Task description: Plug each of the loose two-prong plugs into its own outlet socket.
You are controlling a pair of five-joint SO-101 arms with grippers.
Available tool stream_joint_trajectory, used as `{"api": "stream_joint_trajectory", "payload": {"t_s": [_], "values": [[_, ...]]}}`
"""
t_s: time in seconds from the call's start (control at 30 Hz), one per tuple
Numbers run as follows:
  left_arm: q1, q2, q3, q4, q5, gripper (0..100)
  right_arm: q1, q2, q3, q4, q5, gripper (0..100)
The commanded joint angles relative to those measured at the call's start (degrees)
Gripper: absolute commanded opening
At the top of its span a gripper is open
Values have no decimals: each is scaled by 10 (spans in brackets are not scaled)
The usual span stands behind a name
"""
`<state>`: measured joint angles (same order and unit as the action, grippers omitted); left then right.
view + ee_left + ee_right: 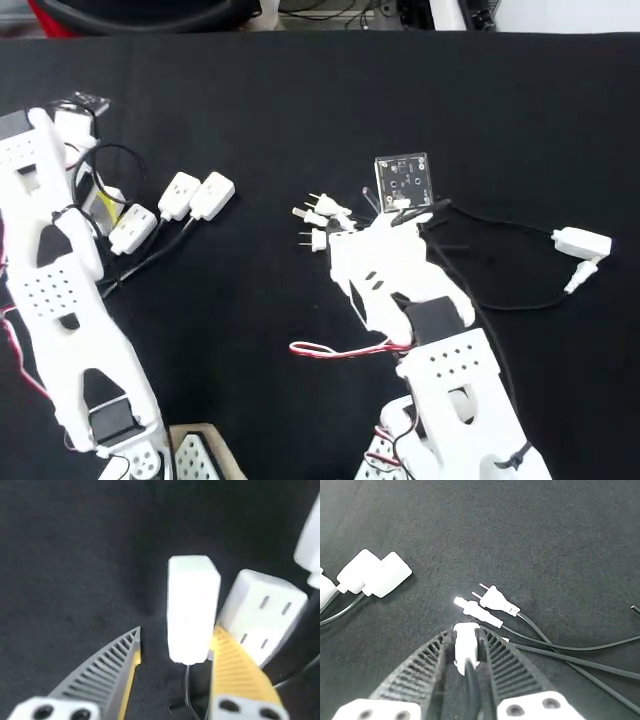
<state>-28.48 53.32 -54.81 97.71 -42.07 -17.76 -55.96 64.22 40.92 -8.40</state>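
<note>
Here the right gripper (465,636) clamps a plug (466,652) right of the outlet sockets (195,196); the left gripper (177,632) holds its fingers apart around one socket (192,600)

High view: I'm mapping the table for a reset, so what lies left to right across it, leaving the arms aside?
Outlet socket → second socket → third socket → group of three plugs → square board → white block on a cord.
</note>
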Motion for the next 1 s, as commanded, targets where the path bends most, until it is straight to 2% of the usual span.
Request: {"api": "stream_joint_trajectory", "payload": {"t_s": [0.0, 0.1, 0.2, 0.27, 0.33, 0.5, 0.63, 0.8, 0.97], "values": [[15, 45, -80, 25, -12, 212, 6, 2, -25, -4, 5, 12], [15, 71, -109, 30, -12, 158, 6, 2, -25, -4, 5, 12], [15, 72, -116, 30, -11, 18, 6, 2, -25, -4, 5, 12], [14, 69, -118, 31, -1, 50, 6, 2, -25, -4, 5, 12], [14, 53, -112, 31, 4, 23, 6, 2, -25, -4, 6, 12], [20, -30, -32, 32, 3, 28, 7, 2, -25, -4, 6, 12], [43, -154, 114, 32, -24, 29, 7, 2, -26, -4, 6, 12], [114, -388, 346, 26, -47, 29, 13, 2, -27, -4, 6, 12], [217, -622, 644, -99, -82, 29, 67, 2, -49, 5, 5, 12]]}}
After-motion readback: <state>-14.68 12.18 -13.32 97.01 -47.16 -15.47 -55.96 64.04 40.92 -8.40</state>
